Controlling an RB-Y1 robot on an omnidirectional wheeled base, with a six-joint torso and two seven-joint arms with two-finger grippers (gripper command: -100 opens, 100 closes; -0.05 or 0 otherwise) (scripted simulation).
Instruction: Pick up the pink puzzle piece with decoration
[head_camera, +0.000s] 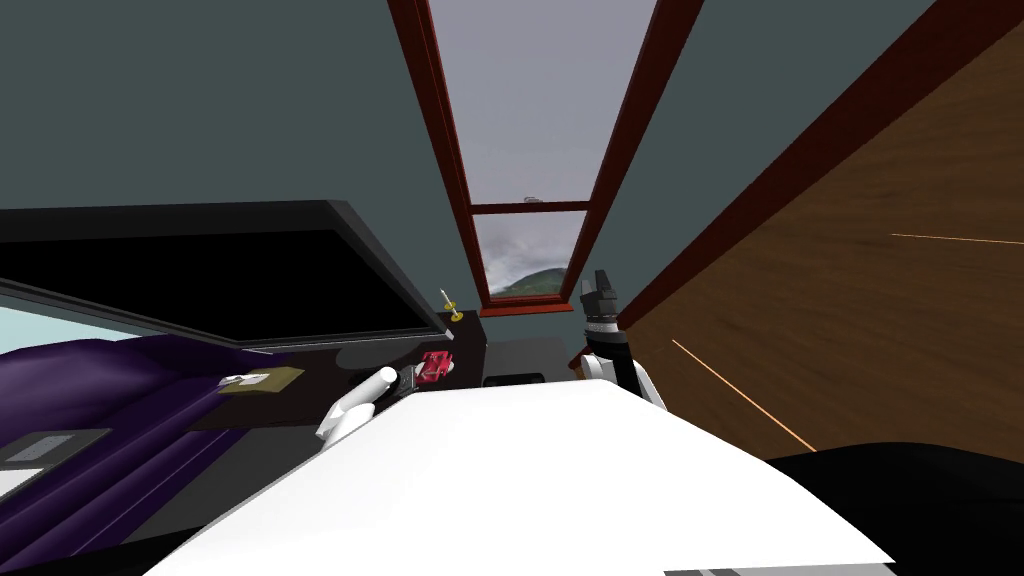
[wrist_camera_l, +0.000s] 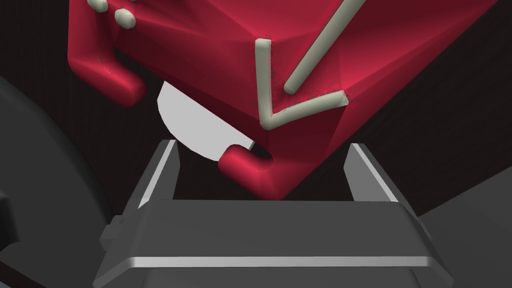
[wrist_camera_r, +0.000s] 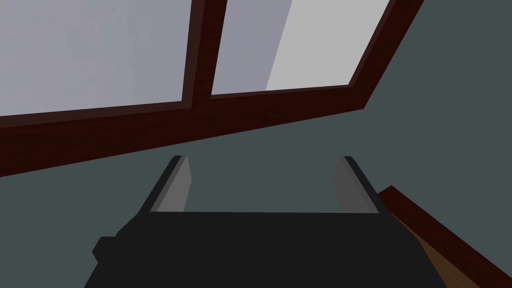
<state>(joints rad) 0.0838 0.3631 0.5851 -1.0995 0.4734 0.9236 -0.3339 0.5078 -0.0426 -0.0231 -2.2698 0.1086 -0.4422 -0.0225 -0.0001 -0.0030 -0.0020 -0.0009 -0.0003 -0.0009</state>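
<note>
The puzzle piece (wrist_camera_l: 210, 65) is deep pink-red, with raised pale grey lines and dots on its face. It lies on a dark tabletop (head_camera: 330, 362), partly over a white disc (wrist_camera_l: 195, 125). My left gripper (wrist_camera_l: 264, 145) is open right at the piece, whose near corner and one knob sit between the fingers (wrist_camera_l: 165, 170) without touching them. In the head view the piece (head_camera: 436, 364) is just past my left gripper (head_camera: 412, 378). My right gripper (head_camera: 598, 282) is raised by the window, and the right wrist view shows the right gripper (wrist_camera_r: 262, 157) open with nothing between its fingers.
A small yellow-based pin-like object (head_camera: 452, 308) stands farther back on the dark top. A tan pad (head_camera: 258, 380) with small white items lies to the left, beside a purple sofa (head_camera: 90, 390). A dark rounded shape (wrist_camera_l: 45, 175) sits close to the left fingers.
</note>
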